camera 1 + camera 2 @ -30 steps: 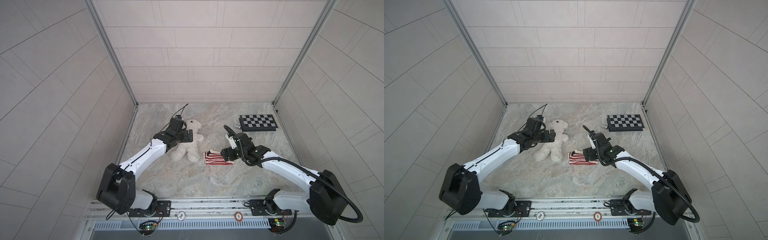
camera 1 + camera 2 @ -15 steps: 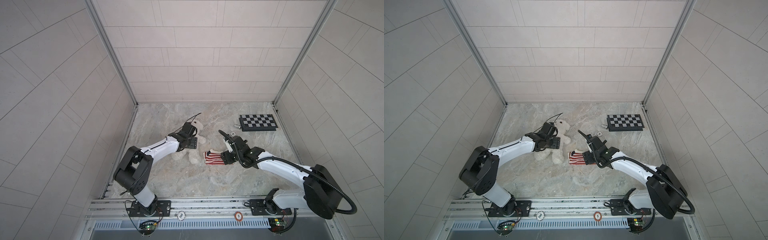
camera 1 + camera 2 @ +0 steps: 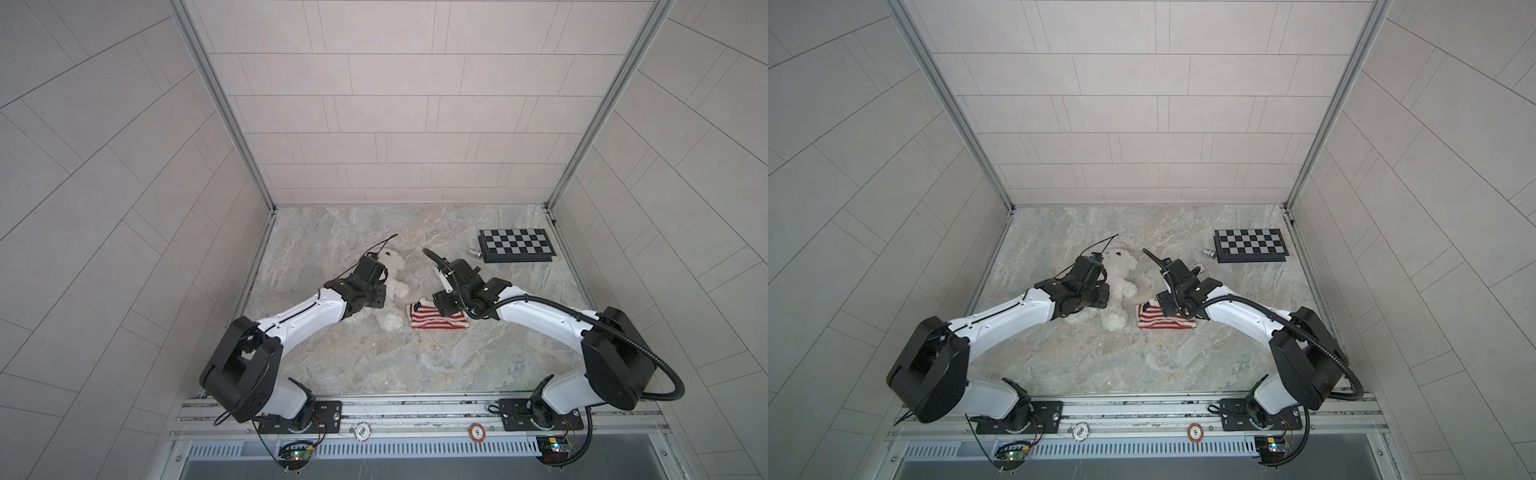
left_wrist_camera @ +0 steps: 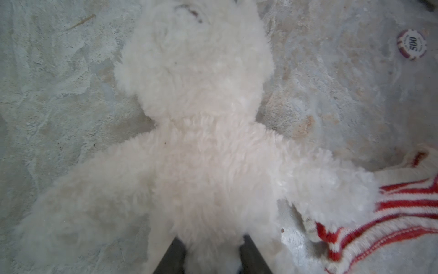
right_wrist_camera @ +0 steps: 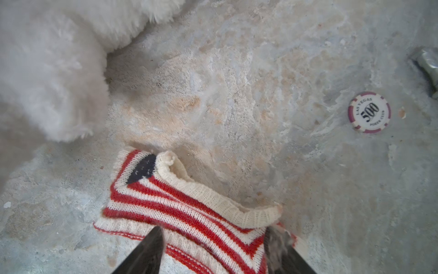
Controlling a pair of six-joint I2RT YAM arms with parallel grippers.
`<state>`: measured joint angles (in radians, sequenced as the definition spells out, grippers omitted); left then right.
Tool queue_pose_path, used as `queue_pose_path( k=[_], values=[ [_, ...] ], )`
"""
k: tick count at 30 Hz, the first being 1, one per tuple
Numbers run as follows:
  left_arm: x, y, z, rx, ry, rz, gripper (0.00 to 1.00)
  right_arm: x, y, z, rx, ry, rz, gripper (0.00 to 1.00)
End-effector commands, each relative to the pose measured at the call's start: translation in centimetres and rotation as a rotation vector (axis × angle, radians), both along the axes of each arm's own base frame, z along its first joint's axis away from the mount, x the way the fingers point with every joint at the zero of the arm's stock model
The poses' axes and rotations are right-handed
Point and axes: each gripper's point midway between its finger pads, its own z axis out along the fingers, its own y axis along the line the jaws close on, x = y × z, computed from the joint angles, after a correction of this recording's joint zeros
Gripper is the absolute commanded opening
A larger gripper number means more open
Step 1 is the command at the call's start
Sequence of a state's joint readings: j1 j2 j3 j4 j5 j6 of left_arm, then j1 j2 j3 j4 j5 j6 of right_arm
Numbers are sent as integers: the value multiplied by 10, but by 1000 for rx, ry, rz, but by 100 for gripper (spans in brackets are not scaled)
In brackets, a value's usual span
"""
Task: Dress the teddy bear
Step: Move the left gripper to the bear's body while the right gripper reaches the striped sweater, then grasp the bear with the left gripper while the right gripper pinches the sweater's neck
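Lying nearest the front of the table [image 3: 374,365], a red-and-white striped sweater [image 3: 432,322] is spread flat with its cream collar turned toward the back. The right claw [image 5: 218,237] stands over it, fingers [image 5: 147,251] set wide apart with their tips on the knit and nothing lifted. Just left of the sweater lies the teddy bear [image 3: 392,282], flat on the table left of the middle, feet toward the front, head toward the back wall, one leg at the sweater's edge. The left claw [image 4: 211,246] is about half closed around the bear's lower body, fur filling the gap; whether it pinches firmly I cannot tell. Farther back sit a poker chip [image 5: 369,112] and, at the far right, a checkerboard [image 3: 516,244].
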<state>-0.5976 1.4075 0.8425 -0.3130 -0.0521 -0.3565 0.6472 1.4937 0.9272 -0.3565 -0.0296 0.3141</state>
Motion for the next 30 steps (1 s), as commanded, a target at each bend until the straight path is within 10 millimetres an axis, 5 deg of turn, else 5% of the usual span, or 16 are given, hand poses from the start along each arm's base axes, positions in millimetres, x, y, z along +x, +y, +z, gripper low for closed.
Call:
queue_pose_path(
  k=[1,7,11,15,23,30],
  values=[
    [-24,-5,8,10,-1,-65,37,-9,-4,-8,-20,47,-4,70],
    [-50,-3,-12,39,44,-80,39,-8,-7,-10,-15,49,-17,70],
    [-54,-3,-23,62,69,-83,55,-8,-9,-10,-17,51,-18,70],
    [-51,-3,-8,49,40,-80,74,-8,-11,-7,-23,51,-17,70],
    [-53,-8,32,-4,-1,-109,98,-12,-19,-1,-30,37,-27,70],
    [-34,-28,17,-21,22,-94,97,-4,-10,-3,-29,49,-8,70]
  ],
)
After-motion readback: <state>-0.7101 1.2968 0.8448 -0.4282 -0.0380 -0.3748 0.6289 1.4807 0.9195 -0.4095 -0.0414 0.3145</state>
